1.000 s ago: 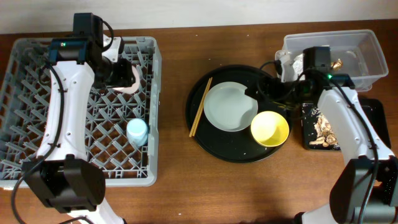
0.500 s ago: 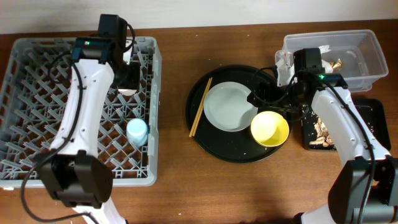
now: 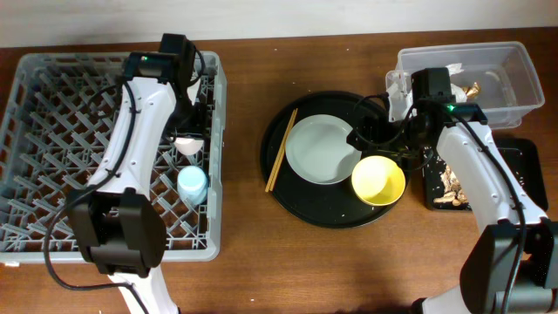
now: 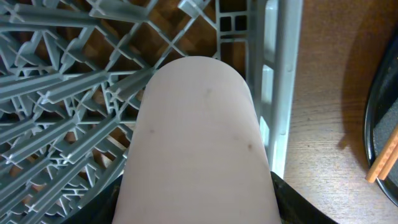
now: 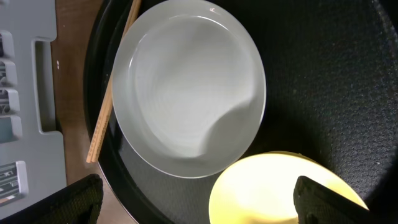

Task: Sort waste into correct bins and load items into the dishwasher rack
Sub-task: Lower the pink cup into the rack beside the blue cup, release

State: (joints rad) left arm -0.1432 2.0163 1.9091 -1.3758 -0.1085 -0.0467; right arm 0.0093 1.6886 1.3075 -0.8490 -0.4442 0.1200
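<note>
My left gripper [image 3: 187,131] is shut on the small pink cup [image 3: 189,146], held over the right side of the grey dishwasher rack [image 3: 26,68]. The cup fills the left wrist view [image 4: 199,137]. A light-blue cup [image 3: 193,183] stands in the rack just in front of it. My right gripper [image 3: 370,136] is open and empty over the pale green plate [image 3: 321,150] and the yellow bowl [image 3: 378,180]; the right wrist view shows both [image 5: 189,93] [image 5: 273,193]. Two brown chopsticks [image 3: 281,150] lie left of the plate. White tissue [image 3: 417,87] lies in the clear tub [image 3: 516,83]. Food scraps [image 3: 452,179] lie on the flat black tray [image 3: 523,157].
Plate, bowl and chopsticks sit on a big round black tray [image 3: 331,214] at mid-table. The rack's right wall [image 4: 283,93] is close beside the pink cup, with bare wood [image 3: 240,174] between rack and round tray.
My left arm has carried the pink cup rightward and toward the front, along the rack's right side. My right gripper barely moved over the plate, then held still.
</note>
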